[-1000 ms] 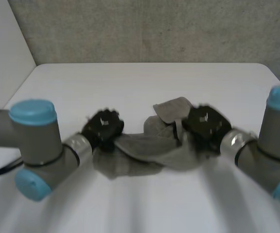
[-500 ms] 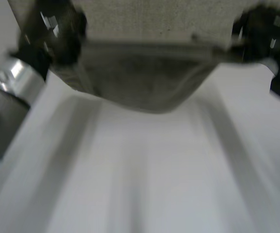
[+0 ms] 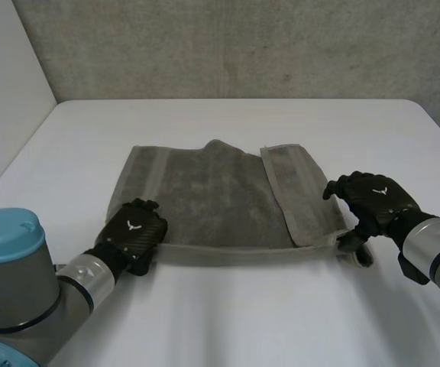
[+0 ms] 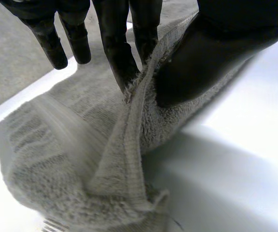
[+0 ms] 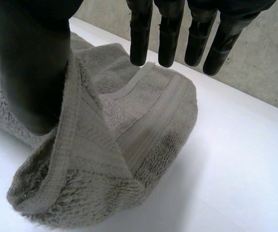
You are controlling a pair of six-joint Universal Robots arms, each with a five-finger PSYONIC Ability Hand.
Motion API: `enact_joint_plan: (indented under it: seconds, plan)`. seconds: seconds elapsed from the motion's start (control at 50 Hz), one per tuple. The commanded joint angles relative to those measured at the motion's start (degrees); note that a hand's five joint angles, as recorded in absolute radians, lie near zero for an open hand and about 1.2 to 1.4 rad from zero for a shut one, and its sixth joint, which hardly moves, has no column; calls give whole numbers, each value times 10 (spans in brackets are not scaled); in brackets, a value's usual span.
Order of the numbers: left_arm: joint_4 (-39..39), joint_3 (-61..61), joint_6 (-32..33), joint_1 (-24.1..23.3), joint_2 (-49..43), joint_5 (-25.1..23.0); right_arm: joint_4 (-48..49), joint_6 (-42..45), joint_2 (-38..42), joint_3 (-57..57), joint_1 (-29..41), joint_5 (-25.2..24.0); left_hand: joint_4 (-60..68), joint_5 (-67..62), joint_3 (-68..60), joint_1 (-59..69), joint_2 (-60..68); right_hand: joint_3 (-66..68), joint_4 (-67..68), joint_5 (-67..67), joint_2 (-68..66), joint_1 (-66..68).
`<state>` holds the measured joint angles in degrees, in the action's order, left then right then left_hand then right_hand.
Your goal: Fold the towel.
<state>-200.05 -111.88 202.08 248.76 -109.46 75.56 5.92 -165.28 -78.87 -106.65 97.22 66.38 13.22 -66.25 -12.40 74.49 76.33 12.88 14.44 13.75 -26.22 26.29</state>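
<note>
The grey towel [image 3: 220, 199] lies spread on the white table [image 3: 228, 321], with its right side turned over as a strip [image 3: 300, 195]. My left hand [image 3: 132, 233] is at the towel's near left corner. Its own wrist view shows a finger [image 4: 122, 58] and the thumb pinching the hem of the towel [image 4: 81, 159]. My right hand [image 3: 373, 200] is at the near right corner. There the straight fingers [image 5: 168, 29] stand apart above the towel [image 5: 129, 140], and the thumb [image 5: 28, 63] rests against the raised hem.
A grey wall [image 3: 228, 46] stands behind the table's far edge. My left arm's blue-capped joint [image 3: 6, 229] sits at the near left. Bare table lies in front of the towel and beyond it.
The towel was bunched between both hands, then was lifted and stretched. Now it lies flat on the table, and the right hand's fingers have opened.
</note>
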Motion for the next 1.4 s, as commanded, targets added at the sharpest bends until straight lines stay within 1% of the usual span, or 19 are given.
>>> enact_joint_plan:
  seconds: [0.02, 0.1, 0.44, 0.56, 0.6, 0.62, 0.64, 0.72, 0.82, 0.86, 0.88, 0.98, 1.1, 1.12, 1.14, 1.16, 1.18, 1.28, 1.4]
  plan:
    - [-1, -2, -2, 8, 17, 9, -13, -3, -1, -5, -7, -1, -32, -11, 24, 28, 10, -29, -44, -9, 34, -34]
    - [-1, -8, -3, 9, 17, 9, -16, -5, -7, -18, -8, -5, -32, 102, 24, -84, -102, -29, -44, 8, 17, -17]
    - [3, -27, -2, 1, 17, 6, -19, -56, -30, -22, 8, -7, -32, 171, 24, -153, -172, -29, -44, 72, -47, 47]
    - [4, -29, -2, -1, 17, 6, -13, -52, -22, -25, 12, -12, -32, 174, 24, -157, -175, -29, -44, 232, -207, 206]
    - [4, -29, -2, -1, 18, 6, -11, -51, -14, -33, 10, -29, -32, 174, 24, -157, -175, -29, -44, 414, -389, 388]
    - [4, -29, -2, -1, 18, 6, -11, -51, -14, -33, 9, -29, -32, 174, 24, -157, -175, -29, -44, 415, -390, 390]
    - [4, -29, -2, -1, 19, 6, -11, -50, -6, -34, 6, -42, -32, 174, 24, -157, -175, -29, -44, 561, -536, 536]
    - [4, -28, -2, 0, 21, 6, -12, -53, 3, -36, 0, -73, -32, 174, 24, -157, -175, -29, -44, 562, -538, 537]
    - [4, -27, -2, 1, 23, 6, -12, -58, -36, -40, -79, -70, -32, 174, 24, -157, -175, -29, -44, 562, -538, 537]
    - [4, -27, -2, 1, 24, 5, -7, -60, -86, -52, -156, -66, -32, 176, 24, -158, -177, -29, -44, 562, -538, 537]
    - [4, -27, -2, 1, 24, 5, -7, -60, -86, -52, -157, -66, -32, 176, 24, -158, -177, -29, -44, 562, -538, 537]
    - [4, -27, -2, 1, 24, 3, 31, -58, -111, -94, -280, -78, -32, 176, 24, -158, -177, -29, -44, 562, -538, 537]
    - [4, -28, -2, -1, 25, 3, 51, -27, -113, -127, -344, -85, -32, 176, 24, -158, -177, -29, -44, 562, -538, 537]
    - [4, -29, -2, -1, 26, 3, 50, -5, -113, -136, -352, -82, -32, 176, 24, -158, -177, -29, -44, 413, -389, 388]
    - [4, -29, -2, -1, 26, 3, 46, 16, -113, -142, -351, -79, -32, 176, 24, -158, -177, -29, -44, 92, -67, 67]
    - [4, -29, -2, -2, 28, 2, 46, 16, -113, -142, -351, -79, -32, 176, 24, -158, -177, -29, -44, 89, -64, 63]
    - [4, -29, -2, -2, 28, 2, 42, 29, -114, -145, -349, -72, -32, 176, 24, -158, -177, -29, -44, -133, 157, -158]
    - [4, -28, -2, -6, 31, 2, 19, 37, -119, -144, -341, -71, -32, 176, 24, -158, -177, -29, -44, -138, 162, -163]
    - [4, -29, -2, -6, 32, 2, 5, 37, -124, -127, -289, -71, -32, 176, 24, -158, -177, -29, -44, -138, 162, -163]
